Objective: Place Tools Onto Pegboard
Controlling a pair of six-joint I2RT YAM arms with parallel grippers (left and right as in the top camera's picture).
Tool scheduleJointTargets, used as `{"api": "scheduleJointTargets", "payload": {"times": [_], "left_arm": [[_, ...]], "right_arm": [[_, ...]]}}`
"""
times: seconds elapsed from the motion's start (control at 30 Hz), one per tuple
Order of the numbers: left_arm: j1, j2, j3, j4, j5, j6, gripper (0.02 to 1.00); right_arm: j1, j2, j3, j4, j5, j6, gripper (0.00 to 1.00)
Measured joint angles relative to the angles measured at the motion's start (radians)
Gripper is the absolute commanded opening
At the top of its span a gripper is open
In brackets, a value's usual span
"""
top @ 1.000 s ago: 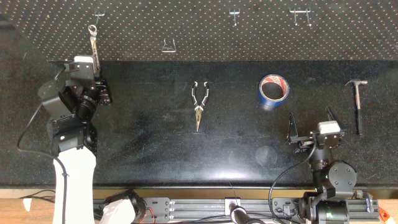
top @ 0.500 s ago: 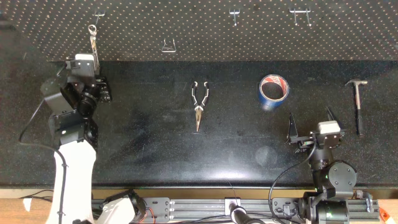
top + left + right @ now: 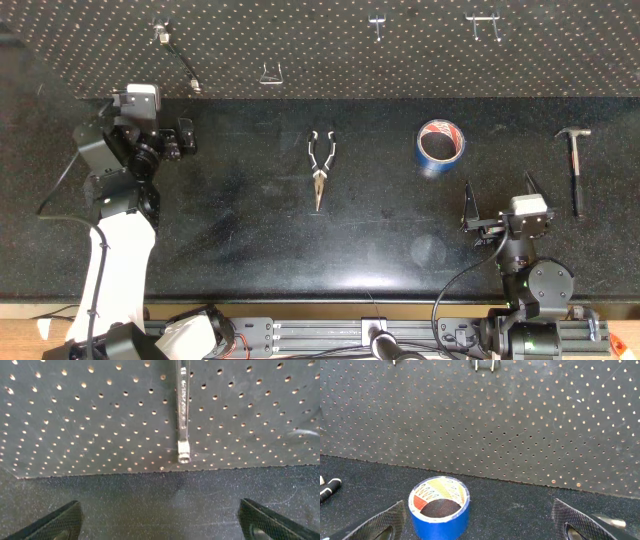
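- Top view: the wrench (image 3: 178,62) is now hanging slanted from its pegboard hook (image 3: 161,33) at eleven o'clock.
- Left gripper (image 3: 183,138) is backing off, fingers spread, holding nothing.
- Right gripper (image 3: 499,193) is staying open.

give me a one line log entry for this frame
left gripper open, facing wrench | wrench hung on pegboard | right gripper open, near tape | pliers, tape, hammer on table

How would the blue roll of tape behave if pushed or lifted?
The blue roll of tape lies flat, hole upward, so a push would probably slide it, not roll it. Its hollow core suggests it is light; its curved wall might slip in a pinch.
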Motion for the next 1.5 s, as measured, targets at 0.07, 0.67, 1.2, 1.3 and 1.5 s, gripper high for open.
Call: {"api": "scheduleJointTargets", "payload": {"times": [0.07,0.67,1.2,1.3,1.5], "left_arm": [[0.000,-0.047,0.000,-0.042,-0.005,0.000,0.996],[0.000,-0.558,0.006,-0.790,0.104,-0.130,0.996],[-0.856,-0.370,0.004,-0.656,-0.332,-0.740,0.996],[-0.914,-0.234,0.024,-0.667,-0.332,-0.767,0.996],[-0.918,0.164,0.397,-0.896,-0.320,-0.796,0.996]], "right_arm": [[0.000,0.000,0.000,0.000,0.000,0.000,0.943],[0.000,0.000,0.000,0.000,0.000,0.000,0.943],[0.000,0.000,0.000,0.000,0.000,0.000,0.943],[0.000,0.000,0.000,0.000,0.000,0.000,0.945],[0.000,0.000,0.000,0.000,0.000,0.000,0.943]]}}
